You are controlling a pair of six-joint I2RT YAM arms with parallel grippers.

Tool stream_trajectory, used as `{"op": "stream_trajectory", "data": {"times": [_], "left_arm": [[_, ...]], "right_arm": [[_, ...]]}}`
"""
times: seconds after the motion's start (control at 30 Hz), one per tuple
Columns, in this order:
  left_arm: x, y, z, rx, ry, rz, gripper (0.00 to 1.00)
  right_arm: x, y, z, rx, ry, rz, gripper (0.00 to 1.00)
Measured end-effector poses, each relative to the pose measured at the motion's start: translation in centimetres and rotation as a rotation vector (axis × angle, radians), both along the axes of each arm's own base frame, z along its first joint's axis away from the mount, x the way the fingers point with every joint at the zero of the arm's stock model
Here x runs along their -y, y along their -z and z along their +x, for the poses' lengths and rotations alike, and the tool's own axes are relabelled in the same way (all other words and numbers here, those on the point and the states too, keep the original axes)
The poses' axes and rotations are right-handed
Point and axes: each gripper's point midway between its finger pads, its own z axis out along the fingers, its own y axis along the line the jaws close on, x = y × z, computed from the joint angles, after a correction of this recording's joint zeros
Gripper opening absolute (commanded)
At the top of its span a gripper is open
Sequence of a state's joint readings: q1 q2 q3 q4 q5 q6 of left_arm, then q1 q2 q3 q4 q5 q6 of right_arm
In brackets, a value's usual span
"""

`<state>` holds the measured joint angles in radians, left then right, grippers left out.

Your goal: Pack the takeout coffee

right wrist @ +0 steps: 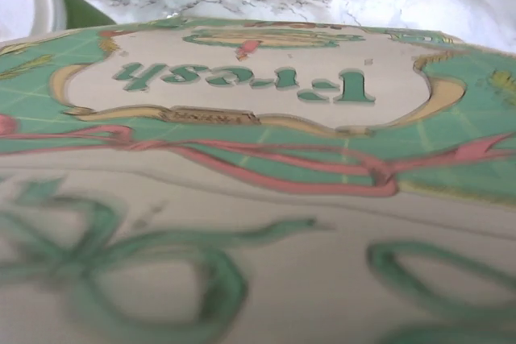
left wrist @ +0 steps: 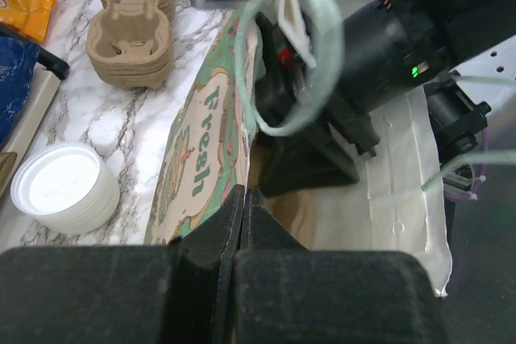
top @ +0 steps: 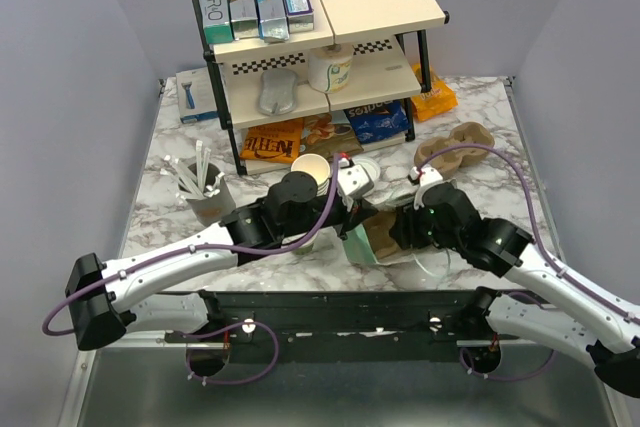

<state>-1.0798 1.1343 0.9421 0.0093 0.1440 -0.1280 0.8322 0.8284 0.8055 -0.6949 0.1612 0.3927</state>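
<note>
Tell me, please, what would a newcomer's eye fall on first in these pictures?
First comes the green paper bag printed "Fresh", held up where both arms meet, with the left gripper pinched shut on its edge. Behind it stands a three-tier shelf with a wrapped toilet paper roll on the middle tier. Brown cup carriers sit on the table to the shelf's right.
</note>
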Motion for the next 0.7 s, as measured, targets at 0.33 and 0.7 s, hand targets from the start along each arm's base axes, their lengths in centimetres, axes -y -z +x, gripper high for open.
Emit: {"op": "stream_trajectory", "data": {"times": [0.33, 0.7], "left_arm": [[0.7, 0.1, 0.3, -0.021, -0.003, 0.009, 0.00], [0.8, 0.1, 1.0, -0.037, -0.044, 0.015, 0.00]], "right_arm": [[-0.2, -0.1, 0.4, 0.043, -0.003, 0.027, 0.87], [0.6, -4.6, 0.1, 0.114, 0.012, 0.093, 1.00]]}}
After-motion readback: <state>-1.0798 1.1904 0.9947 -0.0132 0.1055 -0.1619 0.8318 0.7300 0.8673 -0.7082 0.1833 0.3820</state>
